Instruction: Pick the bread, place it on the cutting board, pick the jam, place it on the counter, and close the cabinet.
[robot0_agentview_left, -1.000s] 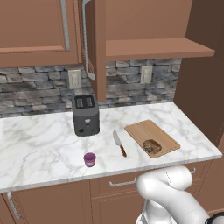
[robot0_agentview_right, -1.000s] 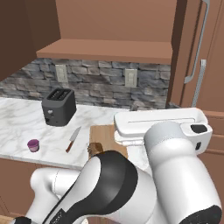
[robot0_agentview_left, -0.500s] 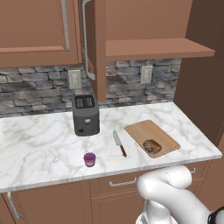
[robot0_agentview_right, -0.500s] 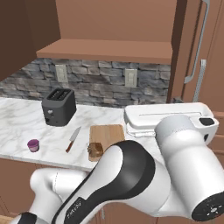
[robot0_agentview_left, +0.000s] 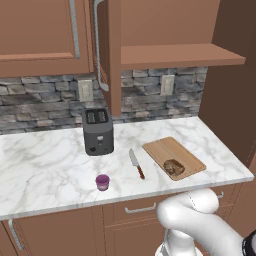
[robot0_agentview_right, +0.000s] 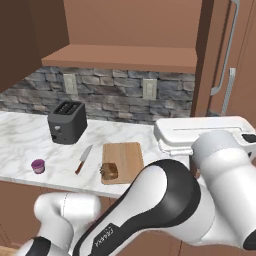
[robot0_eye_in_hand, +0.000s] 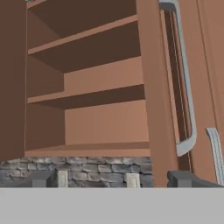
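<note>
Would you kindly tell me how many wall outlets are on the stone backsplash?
2: one outlet is above the toaster, and the other outlet is above the cutting board. The open cabinet door might hide more.

Counter (robot0_agentview_left: 45, 160) looks like polished white marble with grey veins, pretty smooth. The cabinet (robot0_eye_in_hand: 87, 78) is matt reddish-brown wood, and its door handle (robot0_eye_in_hand: 186, 87) is brushed silvery metal. Backsplash (robot0_agentview_left: 40, 100) is rough grey stacked stone. Cutting board (robot0_agentview_left: 172, 152) is pale, smooth wood, while the bread (robot0_agentview_left: 173, 167) has a rough, mottled crust. Toaster (robot0_agentview_left: 97, 131) is dark matt metal or plastic, can't tell which. Jam (robot0_agentview_left: 102, 182) jar looks slightly glossy.
</note>
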